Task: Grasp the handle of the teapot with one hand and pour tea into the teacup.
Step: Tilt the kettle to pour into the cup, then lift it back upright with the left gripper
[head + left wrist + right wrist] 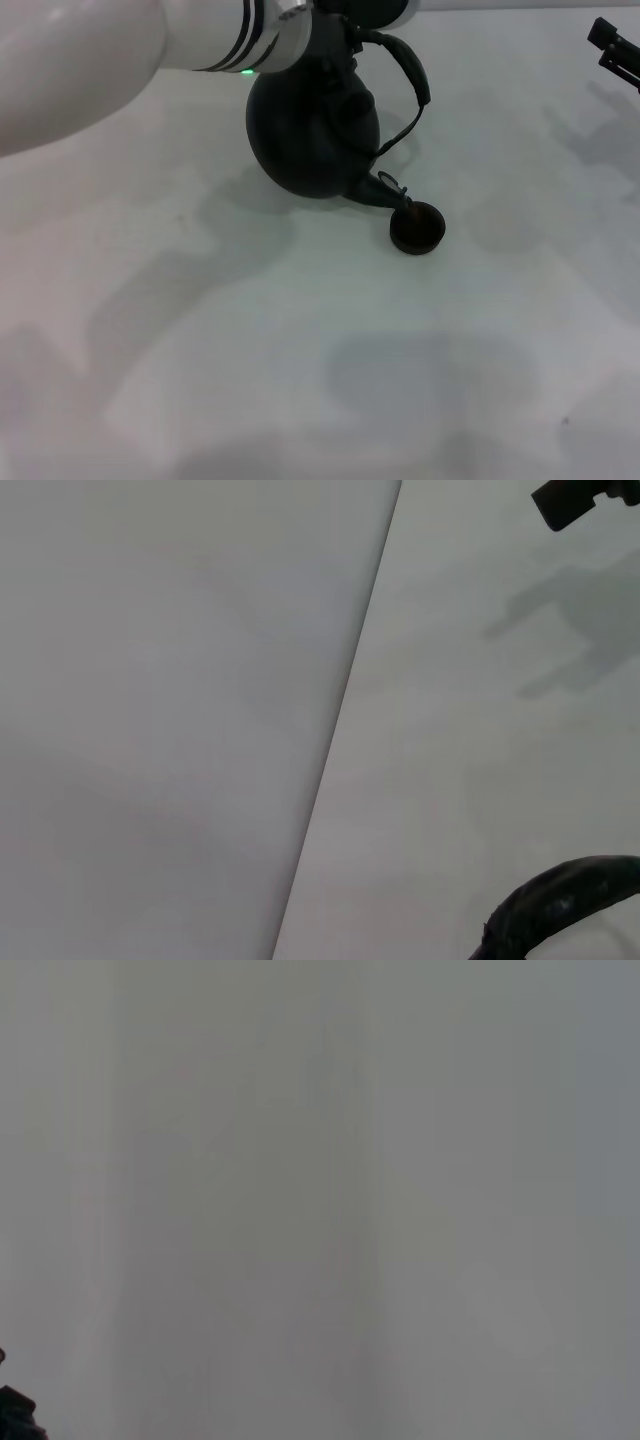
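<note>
The matte black teapot hangs tilted above the table, its short spout dipping right over the rim of the teacup. The small dark teacup stands on the table just right of and nearer than the pot. The thick black handle loops up from the pot's right side to my left gripper, which is shut on it at the top edge of the head view. A piece of the handle also shows in the left wrist view. My right gripper is parked at the far right, open and holding nothing.
The pale table stretches wide around the cup, with only shadows on it. My white left arm fills the upper left of the head view. The table's far edge meets a plain wall.
</note>
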{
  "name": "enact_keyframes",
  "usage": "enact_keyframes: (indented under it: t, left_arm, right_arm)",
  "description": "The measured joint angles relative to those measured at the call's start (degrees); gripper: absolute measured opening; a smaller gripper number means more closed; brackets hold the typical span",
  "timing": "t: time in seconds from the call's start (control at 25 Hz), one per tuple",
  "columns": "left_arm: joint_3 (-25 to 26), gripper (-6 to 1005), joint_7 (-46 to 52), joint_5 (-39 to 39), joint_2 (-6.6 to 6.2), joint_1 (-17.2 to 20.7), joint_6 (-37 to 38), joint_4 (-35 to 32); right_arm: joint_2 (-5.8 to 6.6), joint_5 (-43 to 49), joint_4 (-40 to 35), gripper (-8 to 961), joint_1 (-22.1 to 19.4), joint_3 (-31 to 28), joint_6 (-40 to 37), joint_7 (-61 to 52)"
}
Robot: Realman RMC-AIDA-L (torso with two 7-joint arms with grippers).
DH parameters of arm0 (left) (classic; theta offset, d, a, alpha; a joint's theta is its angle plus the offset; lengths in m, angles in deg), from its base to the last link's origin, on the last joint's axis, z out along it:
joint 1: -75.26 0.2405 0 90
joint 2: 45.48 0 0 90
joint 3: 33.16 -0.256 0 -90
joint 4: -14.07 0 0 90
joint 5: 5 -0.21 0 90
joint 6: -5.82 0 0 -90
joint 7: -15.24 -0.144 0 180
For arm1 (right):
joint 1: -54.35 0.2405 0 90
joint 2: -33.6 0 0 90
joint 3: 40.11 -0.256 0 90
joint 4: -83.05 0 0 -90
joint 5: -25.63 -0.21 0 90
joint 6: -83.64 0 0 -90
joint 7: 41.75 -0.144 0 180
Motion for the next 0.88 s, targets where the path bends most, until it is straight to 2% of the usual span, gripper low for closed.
enact_keyframes:
  t: [0.88]
  left_arm:
    - [0.0, 128, -0.4, 0.0, -0.09, -2.1, 0.0, 2.0]
  right_arm:
    - [0.00, 0.0, 0.0, 841, 0.0, 0.0, -1.1, 0.0]
